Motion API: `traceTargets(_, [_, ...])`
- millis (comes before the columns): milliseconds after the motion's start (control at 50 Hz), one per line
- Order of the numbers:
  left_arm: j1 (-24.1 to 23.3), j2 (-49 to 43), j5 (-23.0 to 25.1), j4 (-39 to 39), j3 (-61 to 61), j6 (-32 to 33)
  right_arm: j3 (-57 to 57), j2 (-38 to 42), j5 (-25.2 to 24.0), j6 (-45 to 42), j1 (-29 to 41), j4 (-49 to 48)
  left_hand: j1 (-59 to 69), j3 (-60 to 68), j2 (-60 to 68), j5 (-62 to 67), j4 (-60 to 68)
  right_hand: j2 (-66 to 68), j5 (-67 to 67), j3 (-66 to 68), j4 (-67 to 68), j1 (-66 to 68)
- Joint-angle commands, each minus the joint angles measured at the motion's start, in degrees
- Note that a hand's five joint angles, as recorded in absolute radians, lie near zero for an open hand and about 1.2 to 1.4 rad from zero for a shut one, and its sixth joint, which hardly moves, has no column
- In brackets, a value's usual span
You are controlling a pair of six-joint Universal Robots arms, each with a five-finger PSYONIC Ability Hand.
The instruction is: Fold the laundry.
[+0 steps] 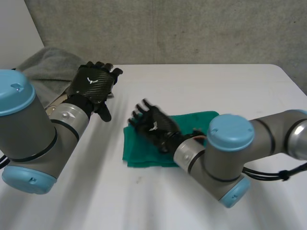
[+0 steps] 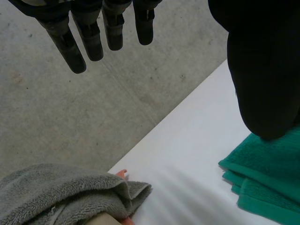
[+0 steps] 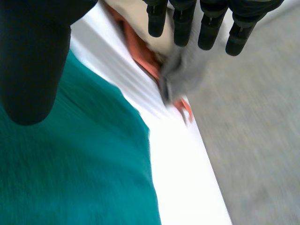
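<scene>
A folded green towel (image 1: 139, 155) lies flat on the white table (image 1: 216, 86), a little right of centre. My right hand (image 1: 154, 125) hovers over the towel's left part, open, with straight fingers (image 3: 206, 23) and the thumb apart, holding nothing. Under its palm lies the green towel (image 3: 79, 173). My left hand (image 1: 93, 82) is raised above the table's back left, open and empty, its fingers (image 2: 108, 28) spread straight. The green towel's corner (image 2: 267, 178) lies below its thumb.
A crumpled grey towel (image 1: 45, 67) is heaped at the table's back left corner, over something orange (image 2: 121, 174) at the table edge. The grey towel (image 3: 187, 70) lies beyond my right fingertips. A grey concrete wall stands past the table's far edge.
</scene>
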Motion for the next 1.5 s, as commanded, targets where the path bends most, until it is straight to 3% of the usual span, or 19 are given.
traceTargets(20, [-0.1, -0.2, 0.1, 1.6, 0.0, 0.1, 3.7, -9.2, 9.0, 19.1, -6.8, 5.2, -1.3, -2.4, -2.1, -2.9, -1.7, -2.2, -2.6, -2.3, -2.6, -2.8])
traceTargets(100, [-0.2, -0.4, 0.1, 1.6, 0.0, 0.1, 5.2, -11.6, 9.4, 23.2, -10.4, 13.7, -1.3, -2.4, -2.1, -2.9, -1.7, -2.2, -2.6, -2.3, -2.6, -2.8])
traceTargets(220, [-0.1, -1.1, 0.1, 1.6, -0.1, -0.5, 10.8, -11.0, 9.9, 16.6, -18.0, 19.7, -1.3, -2.4, -2.1, -2.9, -1.7, -2.2, -2.6, -2.3, -2.6, -2.8])
traceTargets(240, [-0.1, -1.3, 0.1, 1.6, -0.1, -0.6, 11.6, -11.0, 9.9, 15.0, -18.9, 19.5, -1.3, -2.4, -2.1, -2.9, -1.7, 2.2, 1.8, 2.1, 1.8, 1.6])
traceTargets(300, [-0.2, -1.7, 0.1, 1.6, -0.2, -0.6, 13.4, -10.6, 10.1, 9.8, -21.5, 16.7, -1.3, -2.4, -2.1, -2.9, -1.7, 40.6, 40.3, 40.6, 40.2, 40.1])
traceTargets(320, [-0.2, -1.8, 0.1, 1.6, -0.2, -0.6, 13.8, -10.7, 10.2, 7.9, -22.0, 14.3, -1.3, -2.4, -2.1, -2.9, -1.7, 66.7, 66.4, 66.7, 66.3, 66.2])
traceTargets(380, [-0.1, -1.8, 0.1, 1.6, -0.2, -0.6, 14.0, -10.9, 11.0, 6.2, -22.2, 9.7, -1.3, -2.4, -2.1, -2.9, -1.7, 67.8, 67.4, 67.7, 67.4, 67.2])
traceTargets(500, [-0.2, -1.8, 0.1, 1.6, -0.1, -0.6, 12.7, -11.8, 14.4, 4.6, -19.2, 0.6, -1.3, -2.4, -2.1, -2.9, -1.7, 67.8, 67.4, 67.7, 67.4, 67.2])
traceTargets(600, [-0.3, -1.7, 0.0, 1.6, -0.1, -0.6, 9.2, -11.8, 11.9, 5.1, -8.8, -1.9, -1.3, -2.4, -2.1, -2.9, -1.7, 67.8, 67.4, 67.7, 67.4, 67.2])
traceTargets(760, [0.2, -1.3, -0.2, 1.6, -0.6, -0.7, 8.1, -4.3, -5.4, 5.0, 1.3, -3.4, -1.3, -2.4, -2.1, -2.9, -1.7, 67.8, 67.4, 67.7, 67.4, 67.2])
traceTargets(800, [0.8, -1.2, -0.2, 1.6, -1.1, -0.7, 7.7, -2.6, -7.1, 5.2, 1.5, -2.6, -1.3, -2.4, -2.1, -2.9, -1.7, 67.8, 67.4, 67.7, 67.4, 67.2])
traceTargets(840, [1.1, -1.2, -0.2, 1.6, -1.1, -0.8, 5.5, -0.9, -5.8, 5.5, 1.5, -0.9, -1.3, -2.4, -2.1, -2.9, -1.7, 67.8, 67.4, 67.7, 67.4, 67.2])
traceTargets(880, [1.0, -1.2, -0.2, 1.6, -1.1, -0.9, 4.0, -0.8, -3.4, 6.3, 1.4, 0.6, -1.3, -2.4, -2.1, -2.9, -1.7, 38.7, 38.4, 38.7, 38.3, 38.2])
traceTargets(920, [0.8, -1.2, -0.2, 1.6, -0.9, -1.2, 2.6, -1.4, 2.3, 9.4, 1.2, 2.3, -1.3, -2.4, -2.1, -2.9, -1.7, -2.2, -2.6, -2.3, -2.6, -2.8])
traceTargets(1000, [0.4, -1.5, -0.1, 1.6, 0.2, -2.9, 2.3, -3.8, 8.9, 18.0, 0.0, 3.5, -1.3, -2.4, -2.1, -2.9, -1.7, -2.2, -2.6, -2.3, -2.6, -2.8])
traceTargets(1120, [-1.2, -4.3, -0.1, 1.9, 4.4, -10.6, 3.4, -10.5, 8.8, 35.7, -4.7, 5.4, -0.9, -2.0, -1.7, -2.5, -1.4, -2.2, -2.6, -2.3, -2.6, -2.8])
traceTargets(1180, [-4.4, -7.5, 0.4, 1.5, 7.8, -15.6, 2.6, -11.7, 8.7, 41.9, -7.5, 9.8, 0.6, -0.5, -0.2, -1.0, 0.2, -2.2, -2.6, -2.3, -2.6, -2.8])
traceTargets(1320, [-9.0, -18.4, 4.1, -1.1, 16.6, -20.0, -2.3, -8.8, 9.5, 42.9, -12.5, 20.1, 1.1, 0.0, 0.3, -0.5, 0.7, -2.2, -2.6, -2.3, -2.6, -2.8])
traceTargets(1500, [-10.3, -27.8, 1.4, -11.5, 23.1, -19.7, -7.5, -1.0, 7.2, 42.6, -12.5, 23.8, 4.8, 3.7, 4.0, 3.3, 4.4, -2.2, -2.6, -2.3, -2.6, -2.8])
